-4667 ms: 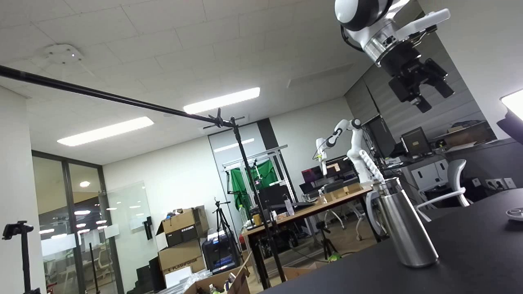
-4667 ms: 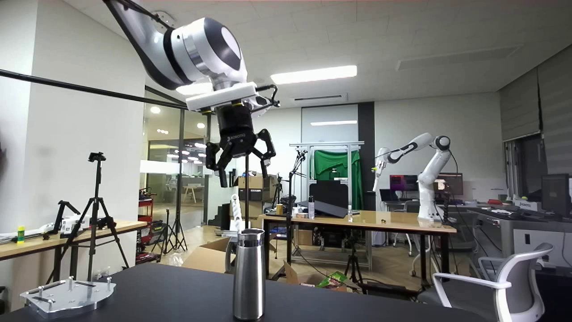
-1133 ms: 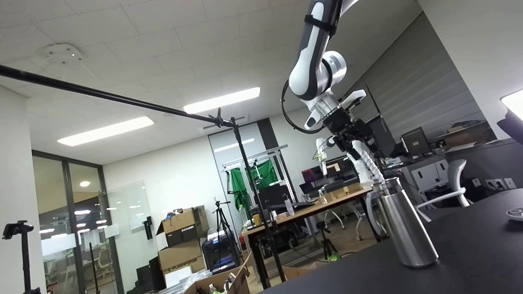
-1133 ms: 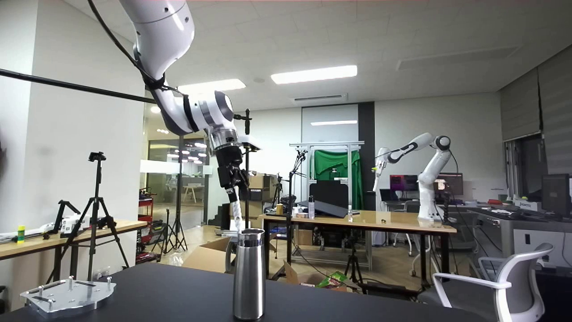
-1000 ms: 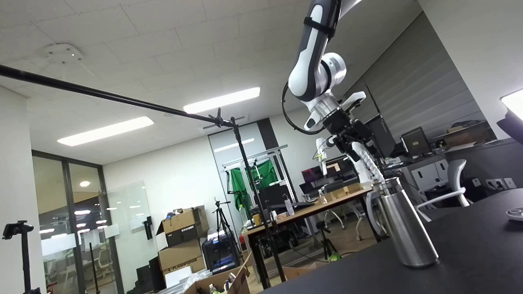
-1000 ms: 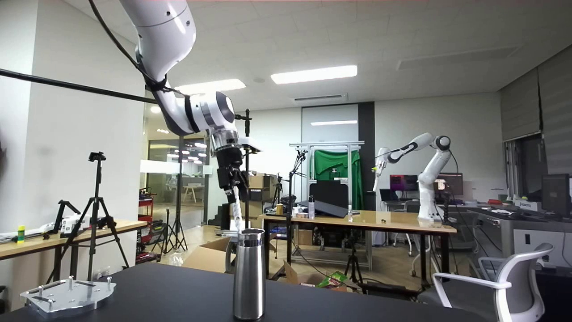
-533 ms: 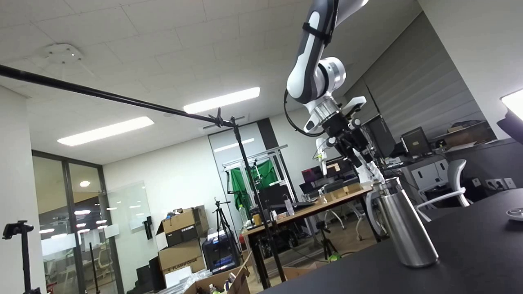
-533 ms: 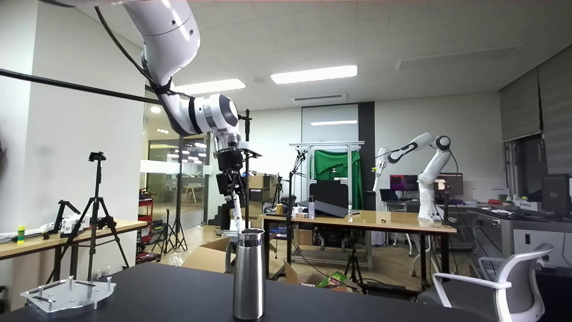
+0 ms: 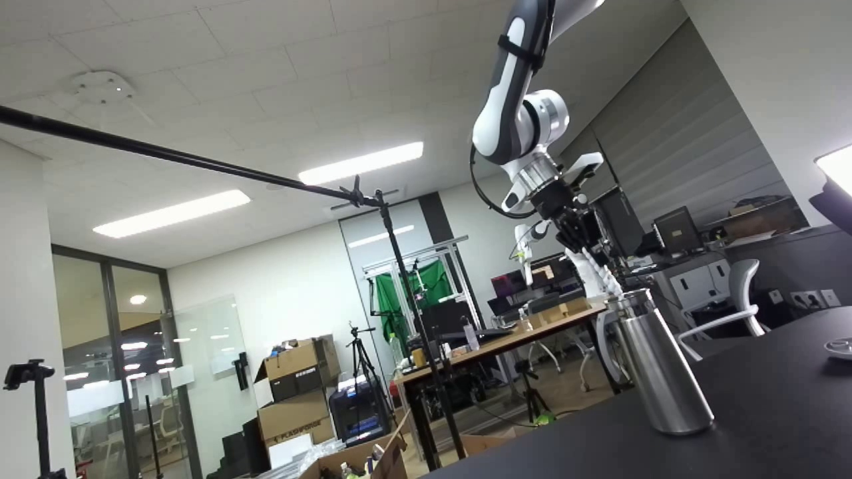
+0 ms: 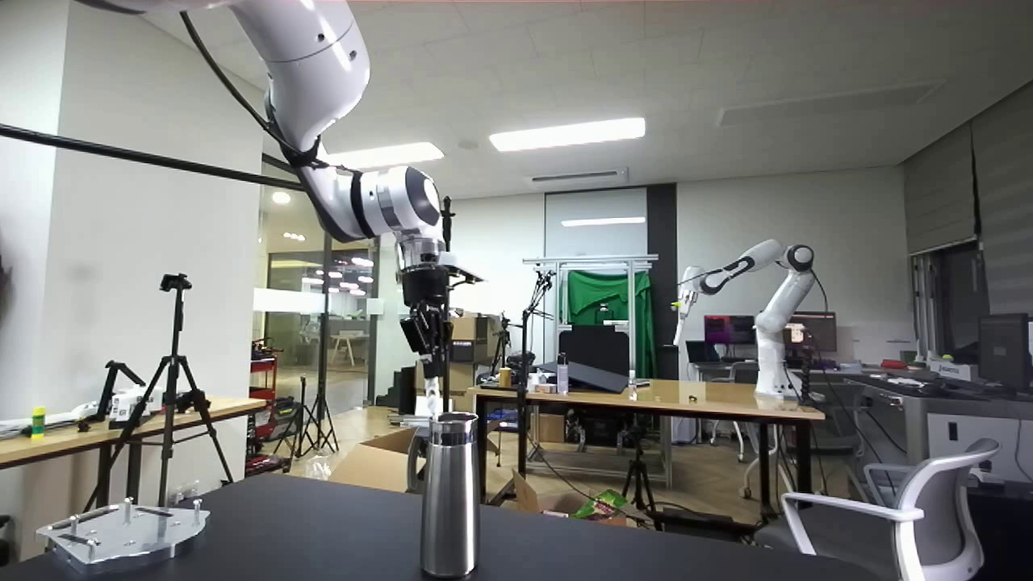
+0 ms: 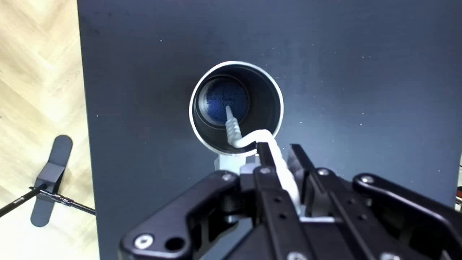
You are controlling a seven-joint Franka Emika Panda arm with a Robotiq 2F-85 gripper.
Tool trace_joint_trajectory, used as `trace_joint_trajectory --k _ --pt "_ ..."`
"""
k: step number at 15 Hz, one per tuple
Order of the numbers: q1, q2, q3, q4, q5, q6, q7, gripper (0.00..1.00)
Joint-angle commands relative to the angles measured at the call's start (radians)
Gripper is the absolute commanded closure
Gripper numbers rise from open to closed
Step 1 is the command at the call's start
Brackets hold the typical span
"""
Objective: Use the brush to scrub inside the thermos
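The silver thermos (image 10: 449, 504) stands upright on the black table, its handle pointing away from the mouth at the near side in the wrist view. A white twisted brush (image 11: 234, 131) reaches through the mouth of the thermos (image 11: 267, 97), its upper part bent over the rim. At the bottom lies a speckled blue patch; whether it is the brush head I cannot tell. My gripper (image 10: 433, 373) is shut on the brush handle just above the rim. In the wrist view, the handle runs between the fingers of my gripper (image 11: 279, 146), against the left-hand one, with a thin gap showing near the right-hand tip.
The black table (image 11: 144, 202) ends at an edge on the left in the wrist view, beyond which a stand's foot (image 11: 52, 177) rests on the floor. A clear plate with pegs (image 10: 125, 537) sits on the table. Behind are a cardboard box (image 10: 371, 461) and a wooden table (image 10: 670, 395).
From high above and open, my gripper came down to the brush. Over the last second it lowered slightly and closed on the handle, which now leans a little less. The thermos stayed put.
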Motion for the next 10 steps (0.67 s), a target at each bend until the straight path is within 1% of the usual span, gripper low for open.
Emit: trace_joint_trajectory --k 1,5,10 --pt "-0.027 -0.013 0.002 0.014 0.06 -0.058 0.032 0.96" --pt "-0.066 -0.059 -0.001 -0.02 0.133 -0.063 0.062 0.96" --pt "-0.101 -0.132 -0.012 -0.057 0.173 -0.049 0.095 0.96"
